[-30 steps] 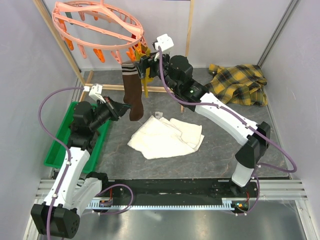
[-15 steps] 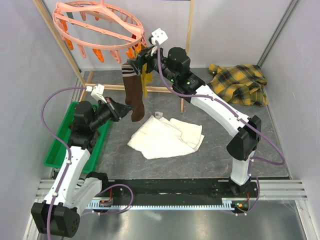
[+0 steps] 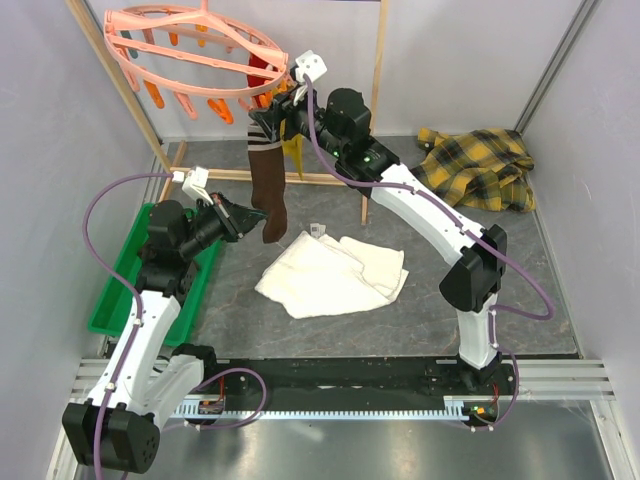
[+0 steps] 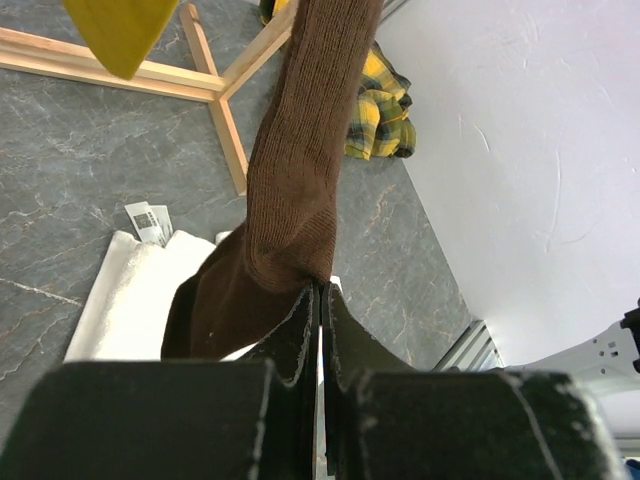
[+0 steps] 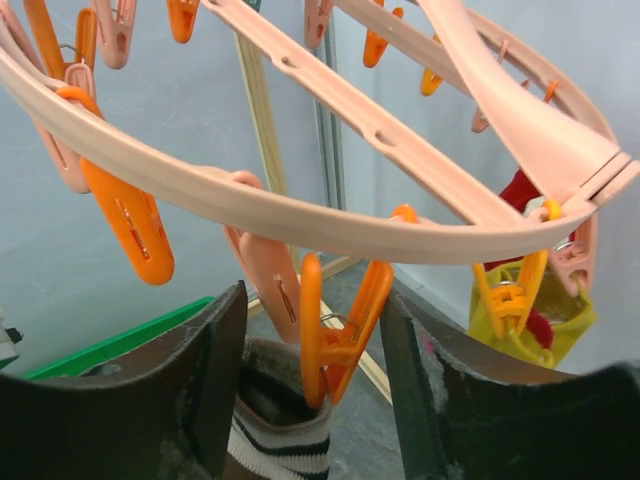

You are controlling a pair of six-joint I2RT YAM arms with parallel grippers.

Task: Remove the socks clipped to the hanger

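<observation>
The salmon-pink hanger [image 3: 190, 50] hangs at the top left, and a dark brown sock [image 3: 268, 185] with a striped cuff hangs from its near right rim. My left gripper [image 3: 250, 222] is shut on that sock's heel [image 4: 300, 170], its tips [image 4: 320, 290] pinching the fabric. My right gripper [image 3: 272, 120] is open, its jaws on either side of the orange clip [image 5: 335, 330] that bites the striped cuff [image 5: 280, 430]; I cannot tell if they touch the clip. A mustard yellow sock [image 5: 520, 320] and a red sock [image 5: 520, 190] hang clipped further right on the ring [image 5: 300, 215].
A white towel [image 3: 335, 272] lies mid-table. A green bin [image 3: 115, 290] sits at the left beside my left arm. The plaid shirt [image 3: 480, 165] lies at the back right. The wooden rack [image 3: 225, 177] stands behind the socks.
My right gripper has moved left to the clip at the hanger's rim; the ring has tilted and shifted a little. My left gripper stays shut on the brown sock.
</observation>
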